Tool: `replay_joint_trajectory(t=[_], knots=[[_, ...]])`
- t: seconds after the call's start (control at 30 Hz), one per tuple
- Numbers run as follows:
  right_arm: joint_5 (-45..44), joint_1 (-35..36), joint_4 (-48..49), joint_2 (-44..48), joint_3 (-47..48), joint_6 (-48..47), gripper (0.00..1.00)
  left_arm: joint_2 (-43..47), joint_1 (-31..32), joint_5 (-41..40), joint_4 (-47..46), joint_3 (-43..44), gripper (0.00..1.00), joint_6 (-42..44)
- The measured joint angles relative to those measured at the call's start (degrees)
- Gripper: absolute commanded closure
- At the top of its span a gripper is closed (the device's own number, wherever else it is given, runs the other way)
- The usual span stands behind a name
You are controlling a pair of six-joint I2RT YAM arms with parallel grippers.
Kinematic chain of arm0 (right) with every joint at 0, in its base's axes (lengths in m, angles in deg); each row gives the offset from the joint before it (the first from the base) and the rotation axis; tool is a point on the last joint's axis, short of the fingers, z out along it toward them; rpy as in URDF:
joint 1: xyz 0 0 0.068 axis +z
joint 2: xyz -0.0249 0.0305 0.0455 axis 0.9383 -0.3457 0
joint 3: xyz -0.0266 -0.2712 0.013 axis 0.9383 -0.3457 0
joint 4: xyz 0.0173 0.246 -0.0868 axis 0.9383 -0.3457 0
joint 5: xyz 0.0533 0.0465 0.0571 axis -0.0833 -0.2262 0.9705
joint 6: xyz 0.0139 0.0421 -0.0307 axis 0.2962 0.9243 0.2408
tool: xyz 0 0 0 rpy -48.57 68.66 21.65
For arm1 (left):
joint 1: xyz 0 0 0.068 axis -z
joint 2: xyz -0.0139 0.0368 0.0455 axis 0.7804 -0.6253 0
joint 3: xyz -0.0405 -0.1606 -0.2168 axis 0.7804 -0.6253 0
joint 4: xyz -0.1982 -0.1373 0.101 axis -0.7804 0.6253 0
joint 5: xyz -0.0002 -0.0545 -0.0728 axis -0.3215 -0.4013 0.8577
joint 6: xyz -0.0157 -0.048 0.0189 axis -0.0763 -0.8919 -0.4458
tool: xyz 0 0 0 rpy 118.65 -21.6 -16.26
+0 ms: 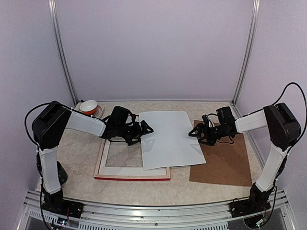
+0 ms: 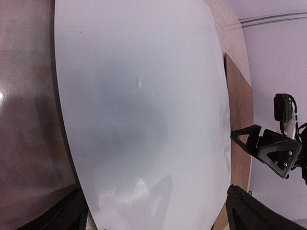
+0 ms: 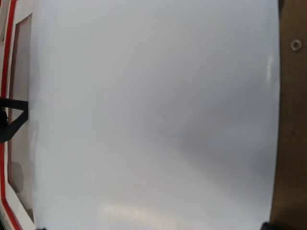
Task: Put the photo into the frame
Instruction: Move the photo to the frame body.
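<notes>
The photo (image 1: 168, 139) lies white back up, its left part over the right side of the frame (image 1: 132, 173) and its right edge over a brown backing board (image 1: 225, 163). The frame lies flat, with a red edge and a pale border around its glass. My left gripper (image 1: 145, 129) is open at the photo's left edge. My right gripper (image 1: 194, 132) is open at the photo's right edge. In the left wrist view the photo (image 2: 144, 120) fills the space between my spread fingers (image 2: 72, 218). The right wrist view is nearly all photo (image 3: 153, 115); the frame's red edge (image 3: 5, 48) shows at the left.
A white bowl with an orange rim (image 1: 88, 106) stands at the back left, behind the left arm. The brown board reaches toward the right wall. Metal posts stand at the back corners.
</notes>
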Motion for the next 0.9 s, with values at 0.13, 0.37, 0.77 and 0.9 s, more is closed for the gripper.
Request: replay_joint_trajectory(t=[0.13, 0.37, 0.77, 0.9], knots=[[0.5, -0.02, 0.7, -0.07, -0.24, 0.13, 0.04, 0.0, 0.0, 0.37, -0.55, -0.02, 0.01, -0.42], [0.85, -0.02, 1.01, -0.26, -0.28, 0.09, 0.04, 0.0, 0.0, 1.14, -4.94, -1.84, 0.02, -1.81], [0.85, -0.04, 1.01, -0.37, -0.28, -0.33, 0.04, 3.32, 0.0, 1.7, -13.75, -8.41, 0.02, -4.33], [0.87, -0.04, 0.94, -0.39, -0.28, -0.55, 0.04, 4.55, 0.0, 2.4, -17.49, -9.25, 0.02, -5.01]])
